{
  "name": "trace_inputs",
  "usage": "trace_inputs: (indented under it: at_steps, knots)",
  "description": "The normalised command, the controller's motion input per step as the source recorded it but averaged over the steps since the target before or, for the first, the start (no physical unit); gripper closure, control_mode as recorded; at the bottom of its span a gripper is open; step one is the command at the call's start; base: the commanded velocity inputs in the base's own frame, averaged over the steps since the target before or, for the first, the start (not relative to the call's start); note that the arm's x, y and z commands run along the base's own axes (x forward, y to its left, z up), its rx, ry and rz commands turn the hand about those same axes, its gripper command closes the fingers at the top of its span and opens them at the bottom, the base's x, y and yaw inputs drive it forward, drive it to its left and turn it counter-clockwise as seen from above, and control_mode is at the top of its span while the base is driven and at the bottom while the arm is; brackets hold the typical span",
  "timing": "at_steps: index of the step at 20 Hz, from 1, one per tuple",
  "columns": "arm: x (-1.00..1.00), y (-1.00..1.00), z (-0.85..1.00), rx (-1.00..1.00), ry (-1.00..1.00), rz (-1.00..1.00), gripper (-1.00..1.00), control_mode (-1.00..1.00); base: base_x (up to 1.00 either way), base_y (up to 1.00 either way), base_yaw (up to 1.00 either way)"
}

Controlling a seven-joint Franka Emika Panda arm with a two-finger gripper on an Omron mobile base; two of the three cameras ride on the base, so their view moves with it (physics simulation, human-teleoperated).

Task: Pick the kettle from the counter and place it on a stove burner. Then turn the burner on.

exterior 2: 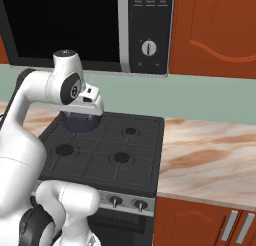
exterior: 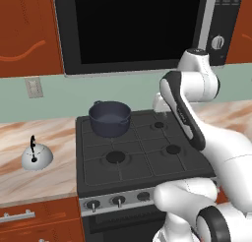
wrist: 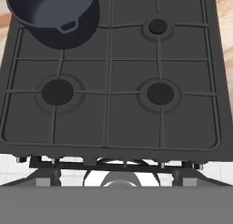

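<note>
Gripper (exterior 2: 86, 112): hangs high over the middle of the stove (exterior: 147, 179), to the right of the pot (exterior: 110, 119). Its fingers are hard to make out against the pot, but they look spread wide and are holding nothing.
Kettle (exterior: 37, 157): stands upright on the counter (exterior: 29, 187), at about 9 o'clock from the stove in the left base view. It is well apart from the gripper and touches nothing else.
Target burner (wrist: 57, 92): the widest cap, at the front left of the stove and bare. It lies at 6 o'clock from the pot in the hand view.
Handling: probably light and rigid, a small metal shell. The smooth domed body would likely slip between the fingers.
Where to hold: the thin upright black handle on top, pinched across its narrow side so the kettle hangs level.
Risk: the handle is slim, so an off-centre pinch may let the kettle swing or tip.
Count: one kettle, one pot, three burner caps in sight and three knobs along the stove front in the left base view.
</note>
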Motion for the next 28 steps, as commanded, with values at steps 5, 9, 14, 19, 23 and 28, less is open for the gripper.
trace_inputs:
  at_steps: [5,9,14,19,23,28]
  knots:
    - [-0.42,0.16,-0.02,0.01,0.00,0.00,-1.00,-1.00,0.00,0.00,0.00]
    - [-0.32,0.30,0.00,0.01,0.00,0.00,-1.00,-1.00,0.00,0.00,0.00]
    - [-0.26,0.42,0.00,0.00,0.00,0.00,-1.00,-1.00,0.00,0.00,0.00]
    - [-0.20,0.45,0.00,0.00,0.00,0.00,-1.00,-1.00,0.00,0.00,0.00]
    - [-0.16,0.47,0.00,0.00,0.00,0.00,-1.00,-1.00,0.00,0.00,0.00]
    - [-0.05,0.50,-0.04,0.00,0.00,0.00,-1.00,-1.00,0.00,0.00,0.00]
